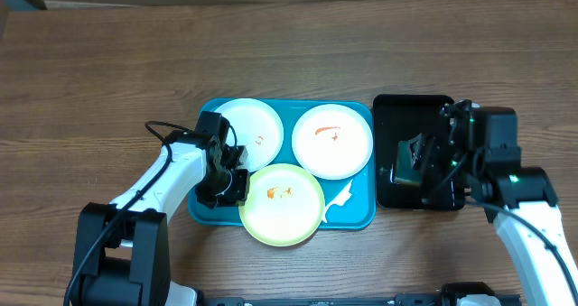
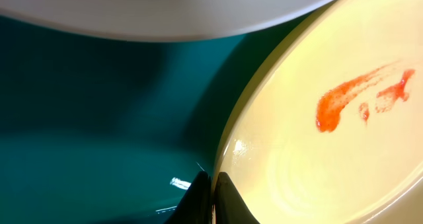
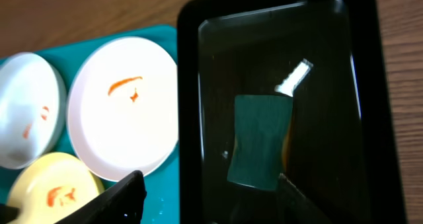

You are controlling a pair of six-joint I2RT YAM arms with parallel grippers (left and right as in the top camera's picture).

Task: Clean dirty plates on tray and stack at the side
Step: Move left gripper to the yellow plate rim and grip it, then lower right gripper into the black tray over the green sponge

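Plates (image 1: 332, 141) sit smeared orange-red on the blue tray (image 1: 364, 211): two white behind, the yellow plate (image 1: 282, 204) in front. The left gripper (image 2: 211, 199) pinches the yellow plate's left rim. The right gripper (image 3: 210, 184) hangs over the black tray (image 3: 188, 118) and its green sponge (image 3: 259, 141), fingers wide apart.
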